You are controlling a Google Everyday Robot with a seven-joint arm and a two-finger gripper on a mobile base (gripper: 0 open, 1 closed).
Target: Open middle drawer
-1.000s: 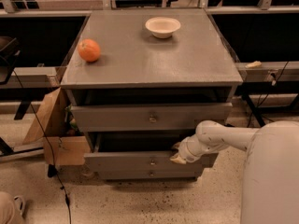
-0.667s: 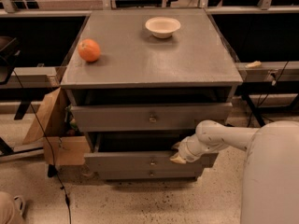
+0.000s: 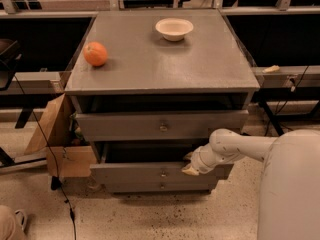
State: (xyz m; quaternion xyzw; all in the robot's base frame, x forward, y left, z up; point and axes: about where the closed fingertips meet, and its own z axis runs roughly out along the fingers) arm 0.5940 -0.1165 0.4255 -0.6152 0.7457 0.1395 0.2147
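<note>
The gripper is opening: middle drawer [image 3: 130, 174] partly out, gripper [image 3: 191, 169] at its top edge, jaws partly open; pull judged paused.

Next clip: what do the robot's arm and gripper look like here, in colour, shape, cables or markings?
The arm is smooth and off-white, made of rounded tube segments with a bulbous joint, and it comes off a large pale rounded body. No cables show. The gripper, at the right end of the middle drawer, has a yellowish-tan tip.
</note>
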